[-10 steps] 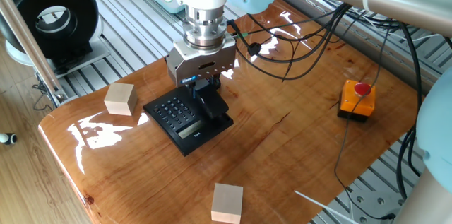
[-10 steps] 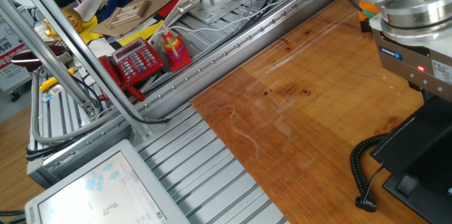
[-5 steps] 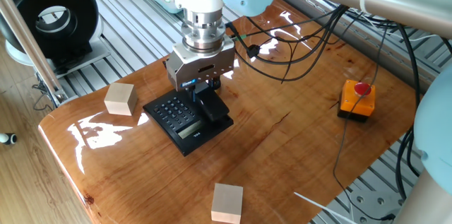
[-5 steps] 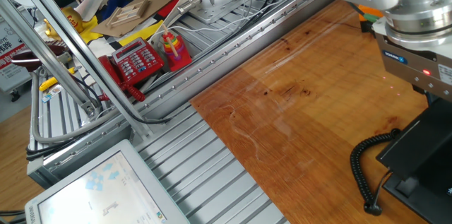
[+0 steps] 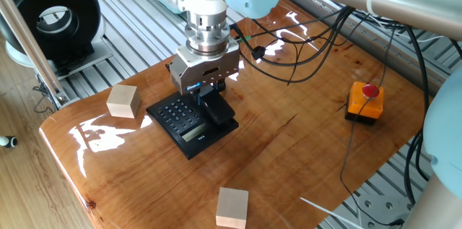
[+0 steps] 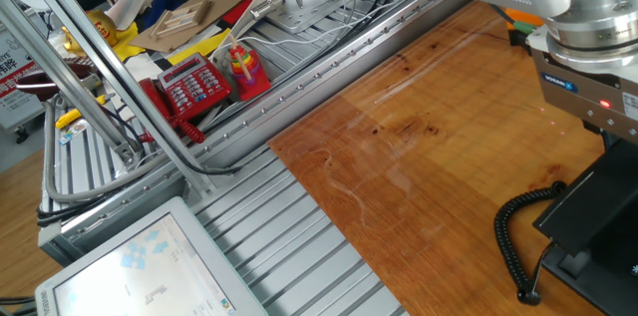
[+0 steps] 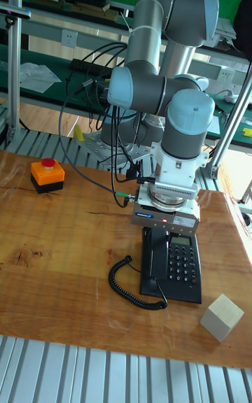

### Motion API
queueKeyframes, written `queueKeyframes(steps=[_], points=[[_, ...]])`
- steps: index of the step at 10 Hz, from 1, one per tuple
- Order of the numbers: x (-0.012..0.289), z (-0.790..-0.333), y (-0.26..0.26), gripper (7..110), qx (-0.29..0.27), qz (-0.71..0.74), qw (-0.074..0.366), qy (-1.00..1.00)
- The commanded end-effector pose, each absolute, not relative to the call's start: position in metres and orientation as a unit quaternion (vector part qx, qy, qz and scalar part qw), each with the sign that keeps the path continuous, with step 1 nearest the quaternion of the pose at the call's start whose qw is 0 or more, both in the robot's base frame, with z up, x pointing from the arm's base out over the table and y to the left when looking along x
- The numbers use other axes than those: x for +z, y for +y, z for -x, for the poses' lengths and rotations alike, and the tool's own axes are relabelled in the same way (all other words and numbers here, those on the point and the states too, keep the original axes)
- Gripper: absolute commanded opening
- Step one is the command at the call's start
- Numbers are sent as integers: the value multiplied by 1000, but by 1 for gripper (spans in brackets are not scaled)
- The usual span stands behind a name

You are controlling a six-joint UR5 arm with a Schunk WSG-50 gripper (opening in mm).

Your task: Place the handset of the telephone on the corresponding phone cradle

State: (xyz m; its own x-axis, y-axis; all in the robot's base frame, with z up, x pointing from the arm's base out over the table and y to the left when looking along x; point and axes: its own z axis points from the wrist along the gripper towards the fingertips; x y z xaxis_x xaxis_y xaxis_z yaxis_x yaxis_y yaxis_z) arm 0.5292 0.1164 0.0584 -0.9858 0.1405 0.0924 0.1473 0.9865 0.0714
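Fingers (image 5: pixel 206 92) straddle the handset (image 5: pixel 216 107); I can't tell if they grip it. From my seat, the handset lies along the cradle (image 5: pixel 225 122) of the phone (image 5: pixel 189 118) on the bench (image 5: pixel 289 142).

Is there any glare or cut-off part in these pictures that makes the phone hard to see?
One fixed view: bright white glare on the table beside the phone base, keypad still readable. The other fixed view: base cropped at the frame's corner, only the coiled cord clear. Tall fixed view: even light, the gripper hides the handset's top.
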Motion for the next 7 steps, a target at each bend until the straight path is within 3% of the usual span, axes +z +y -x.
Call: queueKeyframes(steps=[1, 7], points=[[58, -533, 117, 7, -44, 73, 41, -995], [57, -535, 114, 7, -44, 73, 40, -996]])
